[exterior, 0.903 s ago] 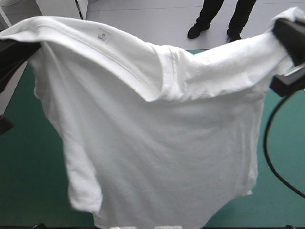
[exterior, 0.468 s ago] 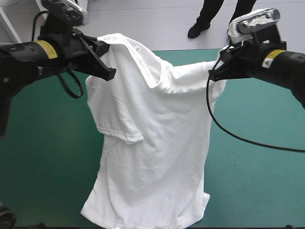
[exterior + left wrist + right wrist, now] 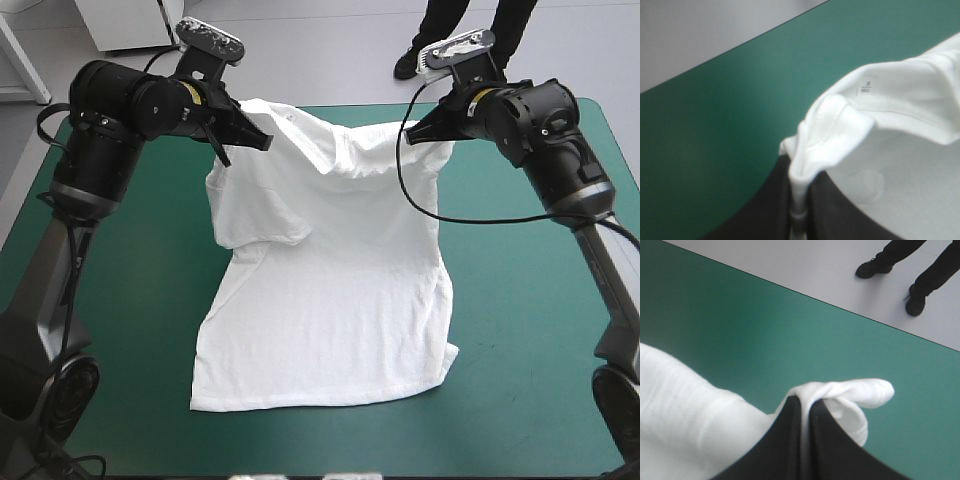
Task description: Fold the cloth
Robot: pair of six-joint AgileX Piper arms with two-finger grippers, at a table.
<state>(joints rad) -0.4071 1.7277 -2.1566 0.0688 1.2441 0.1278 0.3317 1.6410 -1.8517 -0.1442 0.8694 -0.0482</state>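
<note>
Over the table, left of centre: clamped all but closed on one shoulder of the T-shirt (image 3: 330, 300) with the left gripper (image 3: 255, 140). Down mid-table: hung from both shoulders, hem end lying flat, one sleeve flopped inward. Over the table, right of centre: pinched likewise with the right gripper (image 3: 430, 135). Judged barely begun: not fully spread, no fold made yet.

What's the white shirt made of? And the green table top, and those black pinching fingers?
The T-shirt looks like soft knitted cloth, probably cotton: it drapes, wrinkles, and has stitched seams at the collar. The teal-green cover is smooth and matt, perhaps a rubbery mat or felt; the look leaves that open. The black fingers are smooth and dull, likely plastic or rubber.
</note>
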